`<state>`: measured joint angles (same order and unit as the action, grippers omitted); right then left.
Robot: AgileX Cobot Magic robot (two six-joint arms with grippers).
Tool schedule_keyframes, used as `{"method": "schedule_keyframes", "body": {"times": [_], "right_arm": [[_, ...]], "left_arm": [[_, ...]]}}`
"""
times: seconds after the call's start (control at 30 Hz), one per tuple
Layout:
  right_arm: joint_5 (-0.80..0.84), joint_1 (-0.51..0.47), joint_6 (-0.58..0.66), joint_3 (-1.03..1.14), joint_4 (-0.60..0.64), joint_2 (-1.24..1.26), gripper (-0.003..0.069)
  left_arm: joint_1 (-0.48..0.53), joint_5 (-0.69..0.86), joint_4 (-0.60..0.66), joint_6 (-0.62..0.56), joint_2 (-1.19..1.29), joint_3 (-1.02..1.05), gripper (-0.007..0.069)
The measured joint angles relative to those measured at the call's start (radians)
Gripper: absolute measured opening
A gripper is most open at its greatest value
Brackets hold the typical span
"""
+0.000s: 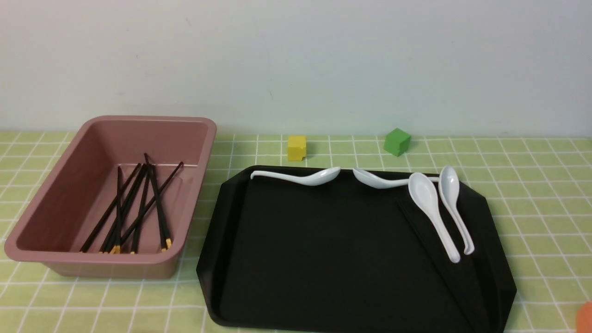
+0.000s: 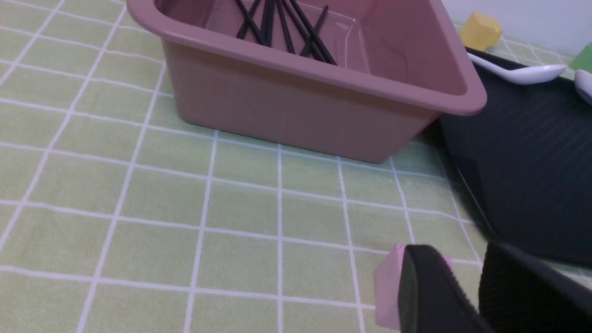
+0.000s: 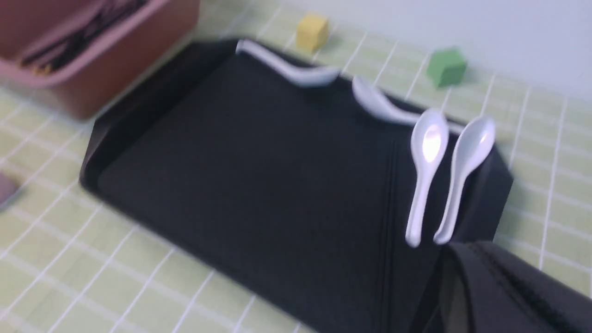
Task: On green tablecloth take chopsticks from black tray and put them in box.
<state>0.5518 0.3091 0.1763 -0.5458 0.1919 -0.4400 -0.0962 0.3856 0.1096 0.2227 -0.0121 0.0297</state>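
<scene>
We see chopsticks [image 1: 143, 208] in the box [image 1: 111, 269] and more along the right side of the tray [image 1: 351, 249], beside the spoons [image 1: 434, 212], while our left tool [image 2: 462, 286] stands apart-jawed and our right tool [image 3: 476, 282] is closed, holding nothing.

One green tablecloth [image 1: 532, 199]. One black tray [image 1: 342, 249]. One pink-brown box [image 1: 106, 270]. Four white spoons [image 1: 428, 199]. Two chopsticks [image 3: 391, 208] in tray; several more chopsticks [image 1: 159, 203] in box, overlapping, exact number not readable. Three small blocks: one yellow cube [image 1: 296, 148], one green cube [image 1: 397, 142], one pink block [image 2: 387, 296]. One orange object [image 1: 585, 317], partly visible, kind unclear.
</scene>
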Motion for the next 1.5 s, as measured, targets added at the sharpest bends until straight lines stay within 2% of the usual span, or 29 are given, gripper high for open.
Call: {"method": "schedule_keyframes", "body": {"times": [0.13, 0.3, 0.73, 1.0, 1.5], "right_arm": [[-0.177, 0.000, -0.060, 0.164, 0.001, 0.137, 0.0001], [-0.237, 0.000, -0.073, 0.190, 0.001, 0.146, 0.0004], [-0.243, 0.000, -0.077, 0.191, 0.001, 0.148, 0.0011], [-0.243, 0.110, -0.080, 0.191, -0.003, 0.148, 0.0019], [-0.243, 0.111, -0.080, 0.204, -0.007, 0.169, 0.0037]], "left_arm": [[0.000, 0.000, 0.000, 0.000, 0.000, 0.000, 0.0191], [0.000, 0.000, 0.000, 0.000, 0.000, 0.000, 0.0191], [0.000, 0.000, 0.000, 0.000, 0.000, 0.000, 0.0191], [0.000, 0.000, 0.000, 0.000, 0.000, 0.000, 0.0191], [0.000, 0.000, 0.000, 0.000, 0.000, 0.000, 0.0191]]}}
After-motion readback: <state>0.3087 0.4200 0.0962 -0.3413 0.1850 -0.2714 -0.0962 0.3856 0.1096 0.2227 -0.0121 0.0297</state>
